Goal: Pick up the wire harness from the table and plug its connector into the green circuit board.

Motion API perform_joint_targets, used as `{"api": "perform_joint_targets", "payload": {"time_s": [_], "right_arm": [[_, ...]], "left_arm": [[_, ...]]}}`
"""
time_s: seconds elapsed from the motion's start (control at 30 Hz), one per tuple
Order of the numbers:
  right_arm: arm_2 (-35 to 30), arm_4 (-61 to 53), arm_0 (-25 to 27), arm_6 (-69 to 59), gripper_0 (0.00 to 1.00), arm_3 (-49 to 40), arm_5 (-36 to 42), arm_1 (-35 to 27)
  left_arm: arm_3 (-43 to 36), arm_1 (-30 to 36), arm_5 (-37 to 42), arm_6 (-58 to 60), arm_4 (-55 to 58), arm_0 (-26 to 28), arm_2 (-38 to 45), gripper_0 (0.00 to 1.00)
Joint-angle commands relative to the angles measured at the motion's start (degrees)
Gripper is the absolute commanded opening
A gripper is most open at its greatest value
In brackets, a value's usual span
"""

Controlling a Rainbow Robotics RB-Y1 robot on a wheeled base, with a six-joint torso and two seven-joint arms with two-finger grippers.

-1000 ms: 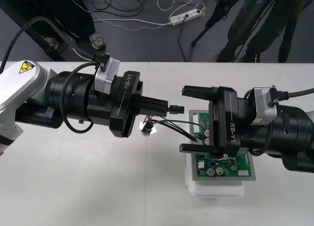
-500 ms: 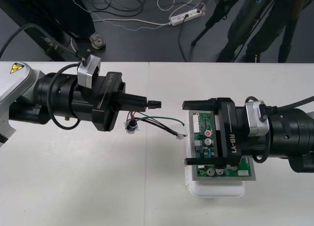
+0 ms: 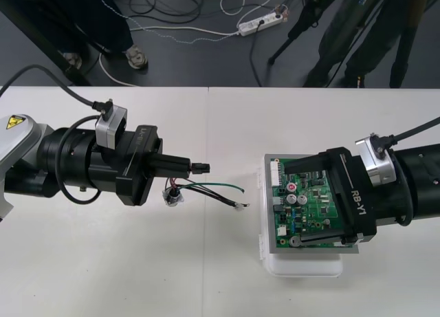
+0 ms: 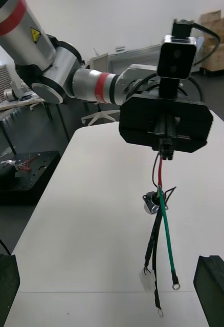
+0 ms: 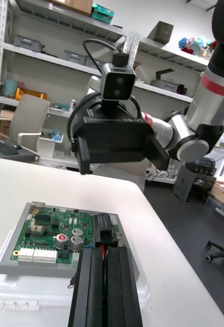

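Front view: clamped in the left gripper (image 3: pixel 187 167), fingers pressed together on it, the black plug (image 3: pixel 201 168) of the harness (image 3: pixel 213 187), held above the table (image 3: pixel 137 276) and well to the left of the green board (image 3: pixel 313 205). Trailing from the plug, thin red, black and green wires, with the round metal socket (image 3: pixel 172 195) hanging just under that gripper; it is clear of the tabletop. Poised over the board from the right side, the right gripper (image 3: pixel 289 204), fingers spread wide, pinching nothing.

Judged as a move away from the board, with the plug not yet in it. To plug it in well:
- Bring the plug across level and nose first toward its matching header. Which header that is, cannot tell.
- Keep the socket and the loose wire ends (image 4: pixel 165 288) from dragging over the parts or catching on the board's near edge.
- Square up before pushing, then press straight in, no twist.
- Draw the right gripper clear of the path, or set it to steady the base, since a push from the side may well slide the board.

No true container on the table. Nearest to one, the white base (image 3: pixel 302 267), with the board seated on top and nothing else seen on it.
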Motion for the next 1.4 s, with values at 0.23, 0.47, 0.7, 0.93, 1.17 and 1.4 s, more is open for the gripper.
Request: {"api": "perform_joint_targets", "payload": {"time_s": [0.23,0.47,0.7,0.93,1.17,1.4], "right_arm": [[-5.4,4.2,-1.8,-5.9,1.0,-1.8,-0.4,-4.3],[-6.5,7.8,-1.8,-5.9,1.0,-1.8,-0.4,-7.4],[-8.6,11.5,-2.5,-6.5,1.0,-1.8,-0.4,-11.1],[-10.3,19.0,-3.0,-7.1,1.0,-1.8,-0.4,-13.9],[-10.2,24.1,-2.9,-6.9,1.0,-1.9,-0.4,-16.8],[-8.8,31.0,-2.7,-6.1,1.0,-1.9,-0.4,-17.9]], "left_arm": [[4.2,-4.4,-6.6,-8.4,-5.4,2.1,4.1,0.0],[8.7,-6.4,-7.6,-13.1,-8.5,1.5,4.0,0.0],[13.1,-8.3,-8.8,-15.7,-11.9,0.5,4.1,0.0],[15.0,-9.5,-9.4,-17.4,-14.1,0.2,4.1,0.0],[21.3,-12.1,-11.9,-22.2,-14.8,-0.9,4.0,0.0],[27.0,-13.7,-13.3,-26.1,-16.3,-2.8,4.0,0.0]]}}
